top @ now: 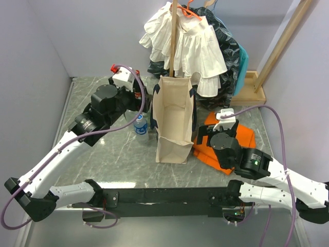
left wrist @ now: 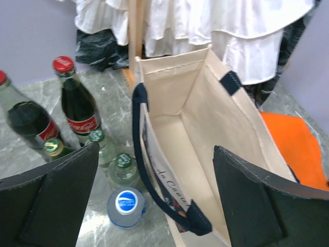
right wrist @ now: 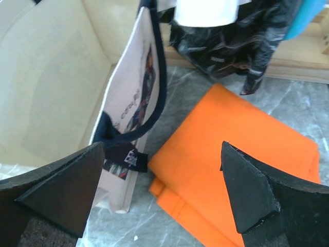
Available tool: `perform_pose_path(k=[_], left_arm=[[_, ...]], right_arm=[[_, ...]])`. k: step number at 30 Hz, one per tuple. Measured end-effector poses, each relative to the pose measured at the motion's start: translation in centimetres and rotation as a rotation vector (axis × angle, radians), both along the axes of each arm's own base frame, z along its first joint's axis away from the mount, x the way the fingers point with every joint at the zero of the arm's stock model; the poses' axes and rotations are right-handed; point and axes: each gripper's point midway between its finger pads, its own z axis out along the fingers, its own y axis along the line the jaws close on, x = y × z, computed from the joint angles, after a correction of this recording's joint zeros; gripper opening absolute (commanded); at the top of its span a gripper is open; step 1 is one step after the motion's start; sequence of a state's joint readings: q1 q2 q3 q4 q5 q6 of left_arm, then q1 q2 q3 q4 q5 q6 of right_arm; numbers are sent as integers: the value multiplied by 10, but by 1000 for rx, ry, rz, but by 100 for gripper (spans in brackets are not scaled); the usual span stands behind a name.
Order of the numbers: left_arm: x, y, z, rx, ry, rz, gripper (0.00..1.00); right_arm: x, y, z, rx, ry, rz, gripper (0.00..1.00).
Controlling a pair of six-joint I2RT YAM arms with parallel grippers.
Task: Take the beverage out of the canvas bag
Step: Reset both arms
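left of centre on the grey marbled bench [top: 103, 149]: two dark glass cola bottles with red caps [left wrist: 77, 105], upright, close together; in front of them three small green-capped bottles [left wrist: 103, 144], bunched, the arm hiding most of this group from the top camera; nearest the arms a clear plastic bottle with a blue cap [left wrist: 126, 206], upright on the bench, just beside the bag's left wall, outside it.

left pincer [left wrist: 156, 154]: fingers spread wide, nothing between them; it hangs above the bottles and the bag's left rim.

centre: tall cream canvas bag with navy strap handles [top: 175, 110], upright, mouth open; from the left wrist only bare canvas shows on its inner walls and floor; one navy handle [left wrist: 139, 134] droops down the left side; printed lettering on that outer face, too small to read.

behind the bag: wooden pole [top: 174, 36] hung with white frilled garments [top: 190, 46] and dark clothing [top: 229, 51].

right of the bag: flat folded orange cloth [right wrist: 241, 149] on the bench, its edge touching the bag's base.

right pincer [right wrist: 162, 149]: wide open, holding nothing, above the bag's right handle and the orange cloth.
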State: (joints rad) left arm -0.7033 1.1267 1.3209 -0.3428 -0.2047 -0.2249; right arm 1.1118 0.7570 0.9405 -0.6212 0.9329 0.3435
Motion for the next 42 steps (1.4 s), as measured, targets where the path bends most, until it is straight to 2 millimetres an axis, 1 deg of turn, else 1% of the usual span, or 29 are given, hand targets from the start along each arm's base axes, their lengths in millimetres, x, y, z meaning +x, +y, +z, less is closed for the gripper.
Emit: perform_pose_path(k=[5, 13, 19, 22, 25, 29, 33, 37, 40, 42], left_arm=[[11, 21, -2, -6, 15, 54, 96], [29, 67, -2, -52, 35, 156, 96], [38, 89, -9, -55, 63, 209, 96], [41, 99, -12, -70, 67, 226, 96], [46, 114, -19, -89, 88, 253, 96], [54, 141, -31, -120, 125, 308, 96], [58, 162, -40, -142, 147, 352, 96], [60, 177, -40, -157, 151, 373, 96], [61, 196, -41, -172, 149, 399, 96], [64, 209, -46, -178, 142, 422, 96]], right_arm=[[-1, -12, 6, 13, -24, -33, 100], [-5, -30, 8, 31, -56, -75, 100], [-4, -37, 10, 33, -65, -104, 100], [-3, -43, 6, 26, -63, -128, 100], [1, -50, 2, 19, -57, -161, 100], [7, -62, -6, 20, -33, -207, 100], [13, -73, -12, 19, -13, -247, 100], [19, -84, -16, 41, 0, -284, 100], [25, -95, -17, 63, 6, -330, 100], [29, -99, -18, 70, 13, -349, 100]])
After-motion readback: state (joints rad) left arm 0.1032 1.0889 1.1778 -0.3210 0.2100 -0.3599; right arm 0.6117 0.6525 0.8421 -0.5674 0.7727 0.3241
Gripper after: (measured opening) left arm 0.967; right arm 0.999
